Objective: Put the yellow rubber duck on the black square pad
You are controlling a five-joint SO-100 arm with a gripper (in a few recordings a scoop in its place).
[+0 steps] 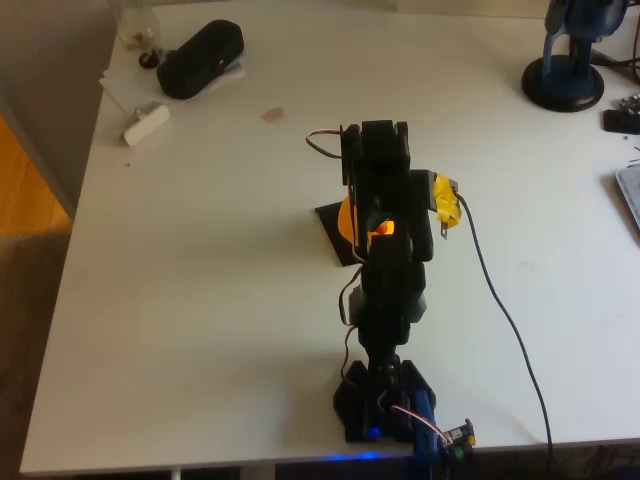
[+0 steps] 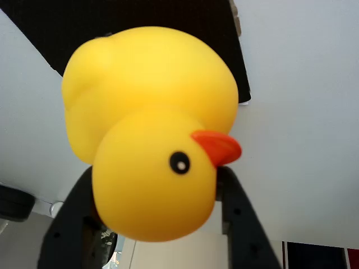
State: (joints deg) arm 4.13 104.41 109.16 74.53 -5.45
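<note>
While the gripper (image 2: 154, 224) clamps the yellow rubber duck (image 2: 148, 129) by its head, jaws closed against both sides, the toy hangs over the black square pad (image 1: 333, 226) — glossy, likely light and squashy, so slippery; the round head offers purchase.

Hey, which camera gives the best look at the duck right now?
The wrist view: the duck fills most of the picture, beak and eye plain, held between the black jaws, with the pad behind it. In the overhead view the arm covers most of the duck; just a yellow sliver shows.
</note>
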